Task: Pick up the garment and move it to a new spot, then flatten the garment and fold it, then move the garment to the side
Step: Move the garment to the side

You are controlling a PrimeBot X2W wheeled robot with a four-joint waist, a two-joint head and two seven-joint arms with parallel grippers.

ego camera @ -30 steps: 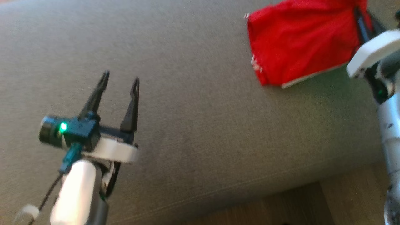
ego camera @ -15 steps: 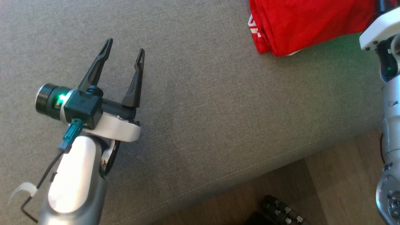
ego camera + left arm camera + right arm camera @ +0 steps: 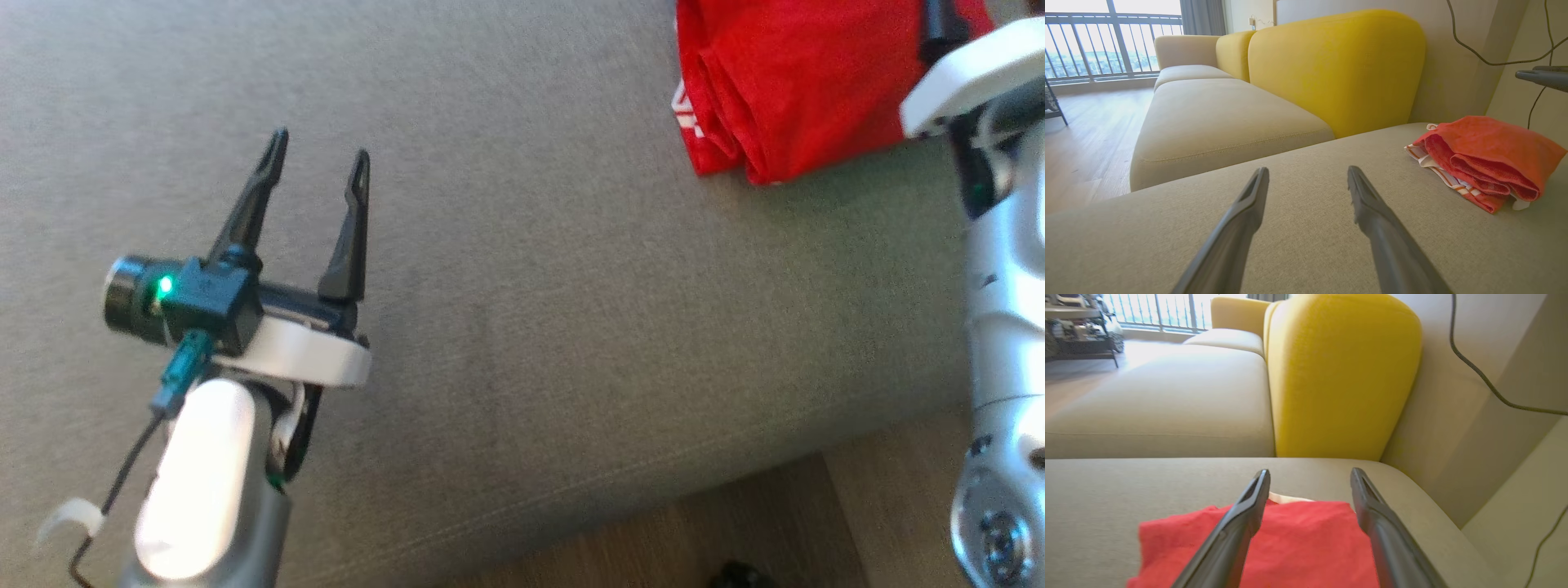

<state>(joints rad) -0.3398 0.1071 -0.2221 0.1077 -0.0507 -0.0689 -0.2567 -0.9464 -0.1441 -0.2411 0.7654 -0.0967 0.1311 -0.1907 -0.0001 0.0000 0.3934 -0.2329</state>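
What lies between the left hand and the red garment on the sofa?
Only bare grey sofa cushion separates the left hand from the red garment, as the head and left wrist views show.

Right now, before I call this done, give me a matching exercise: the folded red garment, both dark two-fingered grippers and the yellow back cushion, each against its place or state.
1. folded red cloth garment
2. left gripper
3. right gripper
4. yellow back cushion

A. open, over the garment
B. upright behind the seat
C. open, over bare grey sofa seat
D. lying on the seat, held by nothing

Pairs: 1-D, 2-C, 3-A, 4-B
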